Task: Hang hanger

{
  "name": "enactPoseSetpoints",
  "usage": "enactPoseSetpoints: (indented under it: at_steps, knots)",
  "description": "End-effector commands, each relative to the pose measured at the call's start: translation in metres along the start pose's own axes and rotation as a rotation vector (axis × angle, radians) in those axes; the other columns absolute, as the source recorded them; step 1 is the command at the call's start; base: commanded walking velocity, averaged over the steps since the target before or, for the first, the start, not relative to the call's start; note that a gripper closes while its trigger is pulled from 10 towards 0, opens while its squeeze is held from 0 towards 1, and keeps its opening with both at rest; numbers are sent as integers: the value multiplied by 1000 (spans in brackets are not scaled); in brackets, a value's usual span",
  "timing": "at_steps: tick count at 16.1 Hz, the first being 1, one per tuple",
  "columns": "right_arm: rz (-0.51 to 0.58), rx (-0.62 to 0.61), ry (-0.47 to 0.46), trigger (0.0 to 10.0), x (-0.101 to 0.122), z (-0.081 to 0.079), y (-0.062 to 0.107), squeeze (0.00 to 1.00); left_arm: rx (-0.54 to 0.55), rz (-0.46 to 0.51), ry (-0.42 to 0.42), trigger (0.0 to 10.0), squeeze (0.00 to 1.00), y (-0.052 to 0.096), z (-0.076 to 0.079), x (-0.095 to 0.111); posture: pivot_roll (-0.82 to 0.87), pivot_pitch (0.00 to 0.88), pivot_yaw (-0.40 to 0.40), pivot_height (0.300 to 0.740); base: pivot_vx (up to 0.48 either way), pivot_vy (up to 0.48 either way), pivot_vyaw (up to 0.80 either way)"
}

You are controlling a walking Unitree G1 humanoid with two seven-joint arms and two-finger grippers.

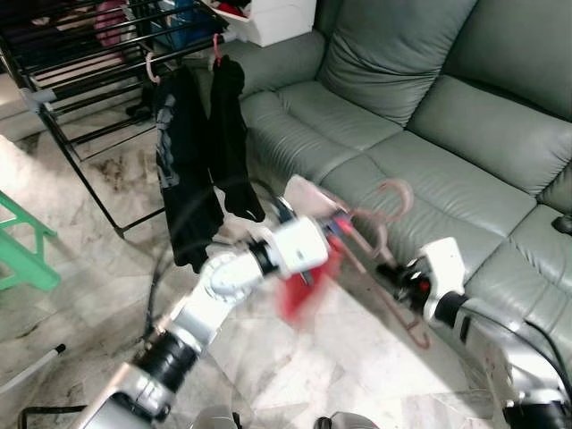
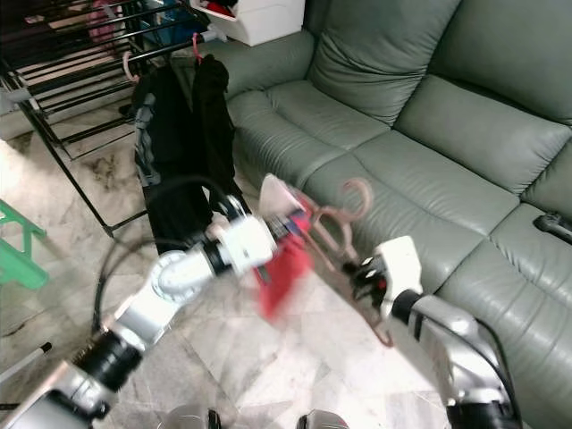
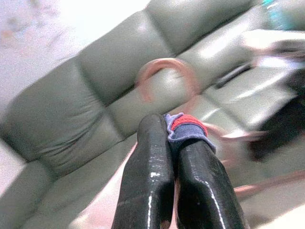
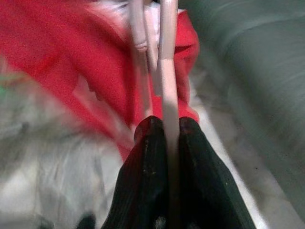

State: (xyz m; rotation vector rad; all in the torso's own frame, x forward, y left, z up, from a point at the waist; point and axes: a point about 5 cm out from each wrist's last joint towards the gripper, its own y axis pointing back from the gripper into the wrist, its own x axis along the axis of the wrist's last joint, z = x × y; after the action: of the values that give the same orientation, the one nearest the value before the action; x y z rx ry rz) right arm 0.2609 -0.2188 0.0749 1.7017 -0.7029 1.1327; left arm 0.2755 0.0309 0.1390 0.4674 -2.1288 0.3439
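Two silver robot arms reach forward from the bottom of the head views, each ending in a black two-fingered tool. Right tool (image 4: 167, 143): its fingers are pressed tight on a pale pink bar of the hanger (image 1: 386, 234), with the bar running out between the fingertips. Left tool (image 3: 174, 138): its fingers are closed together, pinching a bit of blue and red cloth edge at the tips.

That cloth belongs to a red garment (image 1: 308, 286), blurred, drooping from the hanger between the two arms. The pink plastic hanger is held in the air between the tools, above a marble floor (image 1: 295, 366) and just in front of the sofa's seat edge. Its curved hook points upward, seen against the sofa cushions.

Behind it stretches a grey-green leather sofa (image 1: 429, 98), filling the right side and top of the scene. To the robot's left, well apart from the hanger, stands a black metal drying rack (image 1: 80, 54). Dark clothes (image 1: 201, 152) hang from its near rail on pink hangers. A green stool (image 1: 22, 246) shows at the far left edge.
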Motion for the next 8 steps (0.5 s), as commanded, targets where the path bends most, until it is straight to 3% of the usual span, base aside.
enactPoseSetpoints:
  at_steps: [1,3,4,7,8]
  knots:
    - [19,-110,-49,10000,2,14,1,0,-52,107,-17,10000,0,-7,4,22,-54,19,34,740,0,0,0]
    - [93,-250,-111,10000,13,30,-1,0,-98,86,10,10000,0,-4,7,23,-52,18,36,740,0,0,0]
    - [205,-326,-187,10000,31,40,-1,0,-121,49,13,10000,0,0,7,18,-50,19,37,740,0,0,0]
    - [441,-338,-354,10000,73,42,2,0,-159,-31,-18,10000,0,8,9,3,-50,20,35,740,0,0,0]
    - [536,-326,-497,10000,87,43,2,0,-156,-65,-36,10000,0,11,9,-3,-52,22,33,740,0,0,0]
